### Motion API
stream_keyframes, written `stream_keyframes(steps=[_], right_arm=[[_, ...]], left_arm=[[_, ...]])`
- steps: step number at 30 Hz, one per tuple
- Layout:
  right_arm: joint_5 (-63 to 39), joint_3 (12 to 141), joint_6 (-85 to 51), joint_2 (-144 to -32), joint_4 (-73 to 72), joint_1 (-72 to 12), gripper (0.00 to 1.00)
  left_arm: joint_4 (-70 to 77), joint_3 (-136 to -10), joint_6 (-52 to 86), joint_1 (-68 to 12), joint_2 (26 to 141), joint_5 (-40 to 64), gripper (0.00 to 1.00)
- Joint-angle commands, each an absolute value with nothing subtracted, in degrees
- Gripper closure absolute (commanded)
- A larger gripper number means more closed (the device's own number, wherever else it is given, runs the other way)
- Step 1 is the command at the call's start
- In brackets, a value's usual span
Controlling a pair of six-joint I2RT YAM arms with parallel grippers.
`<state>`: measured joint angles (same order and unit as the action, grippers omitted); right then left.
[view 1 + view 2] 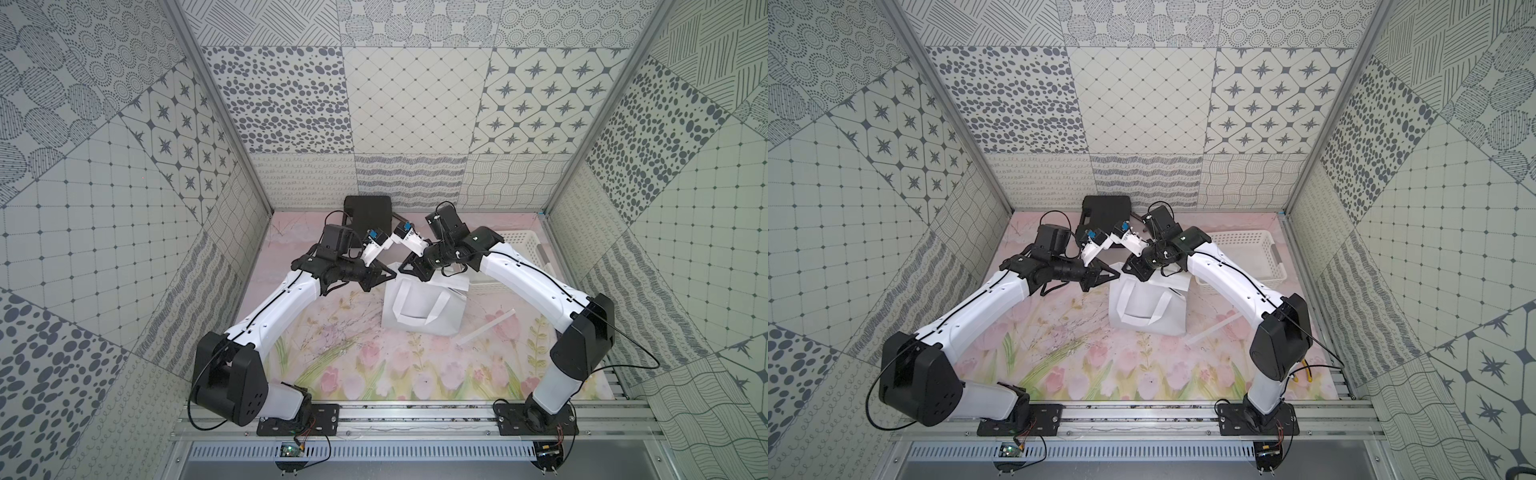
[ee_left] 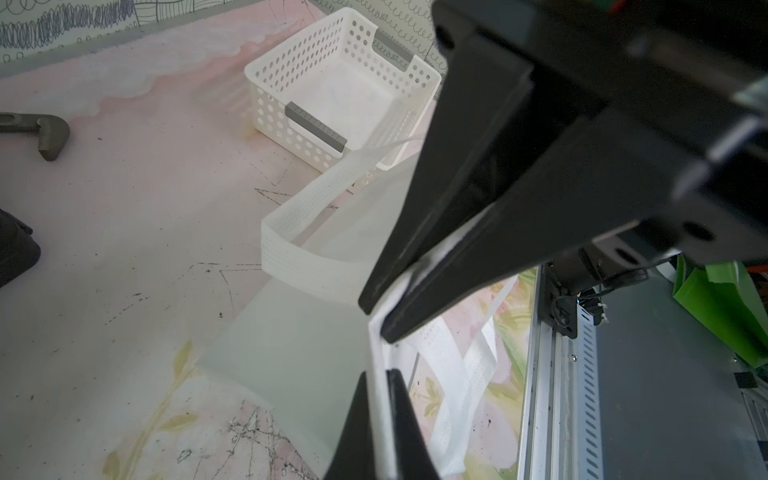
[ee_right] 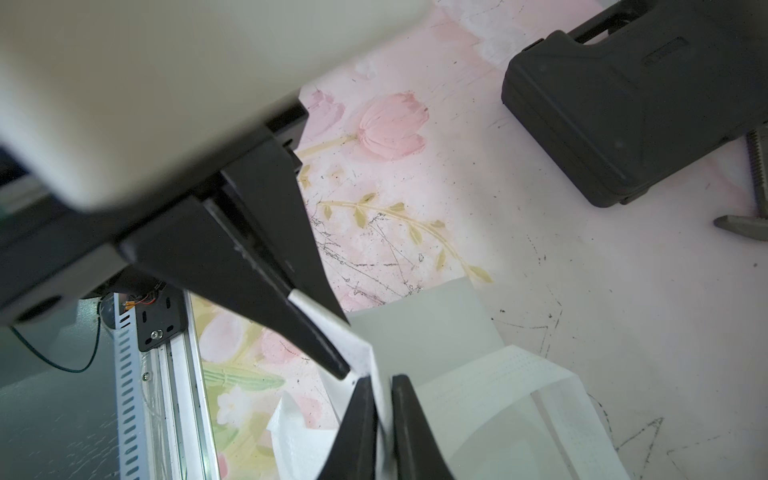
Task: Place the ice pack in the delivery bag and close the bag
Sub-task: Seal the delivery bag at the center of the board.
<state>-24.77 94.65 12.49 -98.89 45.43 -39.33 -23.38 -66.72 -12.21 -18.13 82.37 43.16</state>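
White cloth delivery bag (image 1: 424, 309) sits mid-frame in both top views on the flower mat (image 1: 353, 353), w/ a white basket (image 1: 521, 245) near its upper right. Both arms bend at the elbow & reach in; their tips nearly meet at the bag's upper-left corner. Left gripper (image 1: 390, 274) pinches the bag's edge tight. Right gripper (image 1: 402, 269) pinches it too, just beside.

In both top views, at centre of frame, the two arms cover the upper edge of the delivery bag (image 1: 419, 309) (image 1: 1144, 308), so you can't see its mouth or its inside. The right arm (image 1: 528, 270) crosses the white basket (image 1: 519, 243) at right of centre. The black case (image 1: 368, 210) at upper centre is half hidden. In the right wrist view the left arm (image 3: 166, 83) is a pale blur.
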Motion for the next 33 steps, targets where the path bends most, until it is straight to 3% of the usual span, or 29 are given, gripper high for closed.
stream_keyframes(steps=[1,4,6,7,8,13,22,33], right_arm=[[-23.68,92.87,13.63,-97.57,44.38,-40.54,0.81],[-21.72,92.22,13.23,-96.06,43.09,-40.52,0.69],[-18.58,91.74,12.89,-94.38,41.82,-40.41,0.51],[-16.75,91.35,12.87,-93.23,41.2,-40.27,0.46],[-15.34,90.79,12.96,-91.85,40.49,-40.13,0.42],[-6.7,84.74,12.49,-83.18,35.19,-38.93,0.22],[-2.46,69.64,6.81,-65.85,29.62,-33.31,0.14],[-3.92,50.75,-1.39,-47.44,25.64,-31.87,0.06]], left_arm=[[-18.76,-68.33,-9.92,-17.74,83.49,47.9,1.0],[-18.98,-68.03,-10.26,-17.62,83.6,48.71,1.0],[-19.24,-67.94,-10.67,-17.67,83.53,48.45,1.0],[-19.77,-68.1,-10.87,-17.64,83.44,47.99,1.0],[-20.12,-68.24,-10.85,-17.61,83.29,47.57,0.89],[-22.9,-69.69,-11.84,-17.37,82.12,48.5,0.69],[-30.68,-78.58,-9.17,-17.36,82.53,53.1,0.5],[-40.65,-96.27,-14.51,-25.69,96.79,52.69,0.45]])
